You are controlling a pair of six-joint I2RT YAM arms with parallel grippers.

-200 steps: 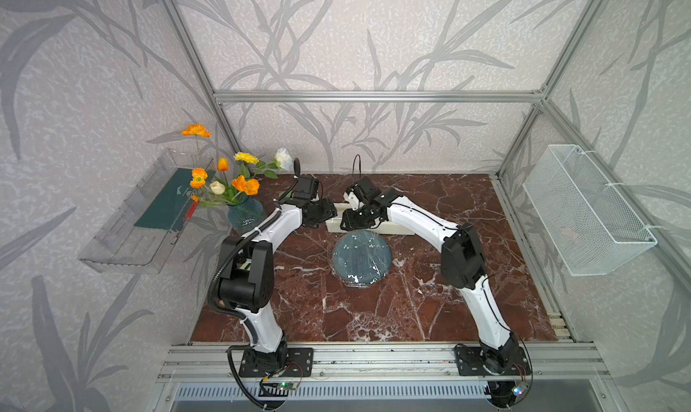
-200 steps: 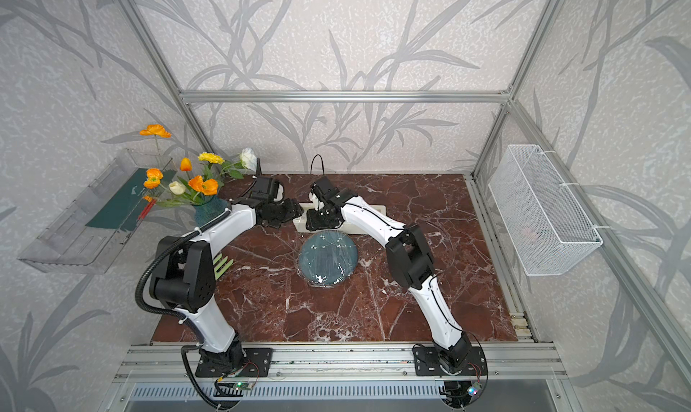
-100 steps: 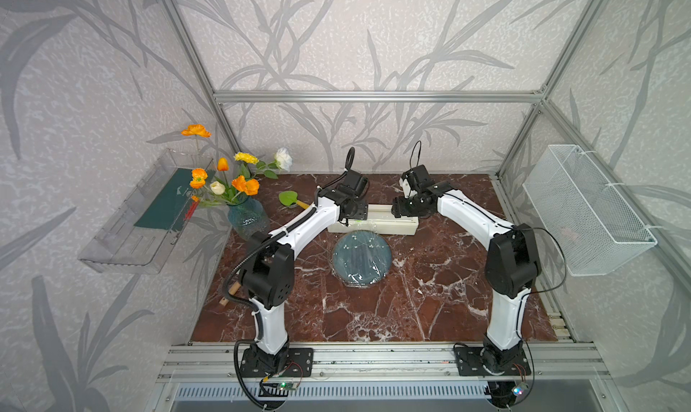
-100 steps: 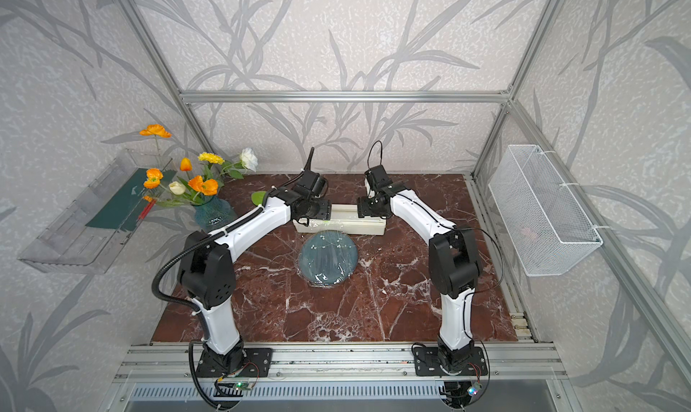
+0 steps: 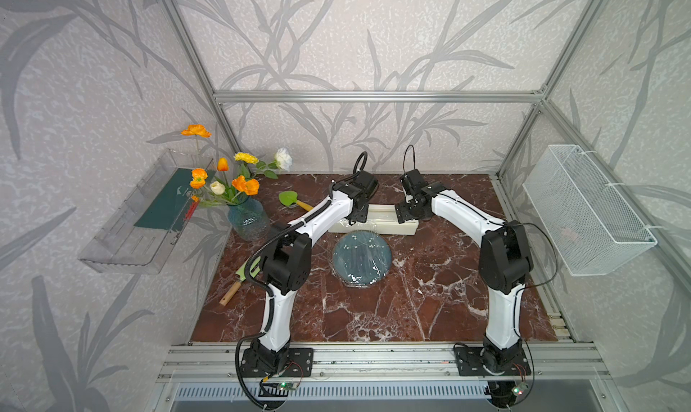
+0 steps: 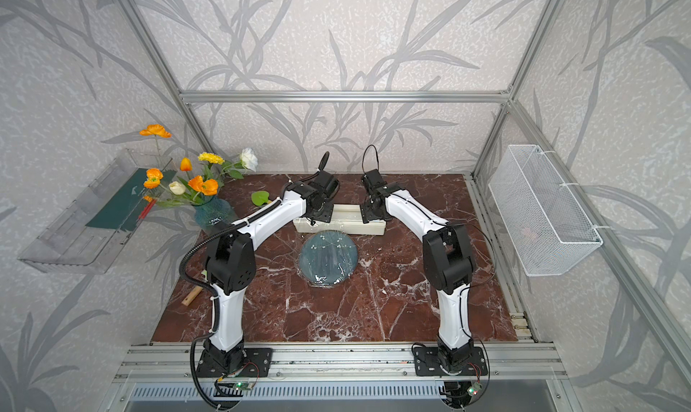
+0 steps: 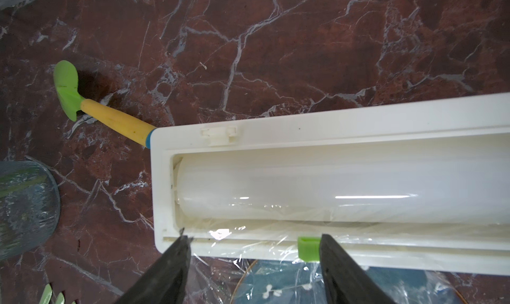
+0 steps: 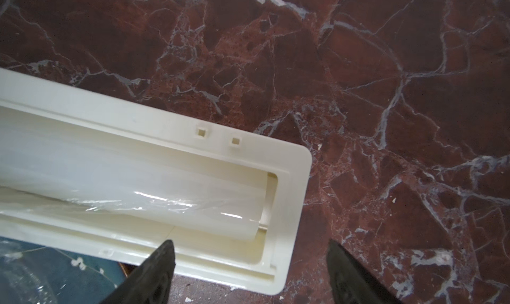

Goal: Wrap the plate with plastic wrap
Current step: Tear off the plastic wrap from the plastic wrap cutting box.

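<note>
The dark blue-grey plate (image 5: 362,258) (image 6: 328,256) lies mid-table under glossy, wrinkled plastic wrap (image 5: 364,277) (image 6: 325,277). Behind it sits the long cream dispenser box (image 5: 377,225) (image 6: 342,225). My left gripper (image 5: 357,217) (image 7: 254,237) hovers open over the box's left end. One of its fingers touches or nearly touches the green tab (image 7: 308,248). Film (image 7: 220,261) runs from the box's slot over the plate's rim (image 7: 289,283). My right gripper (image 5: 407,213) (image 8: 250,244) stands open and empty, straddling the right end of the box (image 8: 292,178).
A blue glass vase of flowers (image 5: 248,219) stands at the left. A green and yellow spatula (image 5: 295,200) (image 7: 110,117) lies behind the box's left end. A wooden-handled tool (image 5: 239,283) lies at front left. A clear shelf (image 5: 142,219) and a wire basket (image 5: 587,212) hang on the side walls.
My right gripper has swung from the box's left end to its right end and opened wide. My left gripper has shifted right, onto the box's left end.
</note>
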